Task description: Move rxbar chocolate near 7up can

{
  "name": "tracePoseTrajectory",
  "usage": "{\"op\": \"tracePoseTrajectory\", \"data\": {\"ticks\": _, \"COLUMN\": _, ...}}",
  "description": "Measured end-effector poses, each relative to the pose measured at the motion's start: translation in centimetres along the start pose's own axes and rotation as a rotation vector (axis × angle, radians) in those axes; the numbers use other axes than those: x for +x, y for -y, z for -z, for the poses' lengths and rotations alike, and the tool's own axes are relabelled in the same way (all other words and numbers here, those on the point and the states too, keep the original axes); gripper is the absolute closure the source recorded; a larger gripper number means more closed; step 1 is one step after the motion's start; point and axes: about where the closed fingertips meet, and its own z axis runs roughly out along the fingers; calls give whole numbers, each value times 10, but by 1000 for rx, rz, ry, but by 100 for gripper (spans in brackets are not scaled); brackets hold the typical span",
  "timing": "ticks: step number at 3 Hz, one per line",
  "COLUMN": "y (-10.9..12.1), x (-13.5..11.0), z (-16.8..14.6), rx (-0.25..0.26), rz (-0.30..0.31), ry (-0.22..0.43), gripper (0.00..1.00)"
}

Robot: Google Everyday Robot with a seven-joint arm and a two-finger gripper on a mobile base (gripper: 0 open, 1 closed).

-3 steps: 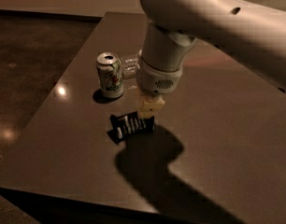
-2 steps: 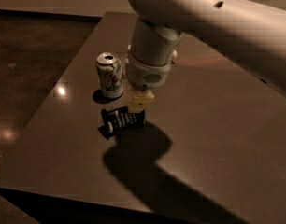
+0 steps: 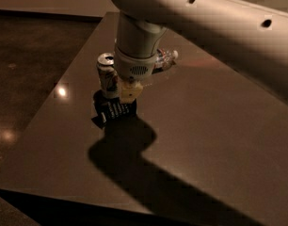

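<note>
The rxbar chocolate (image 3: 113, 111), a flat black bar with white lettering, is just in front of the 7up can (image 3: 107, 75), a whitish-green can with a silver top standing upright on the dark table (image 3: 205, 126). My gripper (image 3: 127, 98) points straight down onto the right end of the bar, close beside the can. The large white arm comes in from the upper right and hides part of the can's right side. I cannot tell whether the bar rests on the table or hangs just above it.
A clear plastic water bottle (image 3: 166, 58) lies behind the arm, mostly hidden. The table's left edge runs close to the can. The arm's dark shadow falls on the table in front of the bar.
The gripper and the bar have moved left together toward the can; the bar now sits right in front of the can.
</note>
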Motion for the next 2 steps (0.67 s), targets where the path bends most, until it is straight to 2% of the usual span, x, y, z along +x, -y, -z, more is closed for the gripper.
{"op": "tracePoseTrajectory", "data": {"ticks": 1, "y": 5, "x": 11, "z": -2, "rx": 13, "rz": -7, "ry": -31, "gripper": 51}}
{"op": "tracePoseTrajectory", "data": {"ticks": 2, "y": 8, "x": 27, "z": -1, "rx": 29, "rz": -17, "ry": -65, "gripper": 22}}
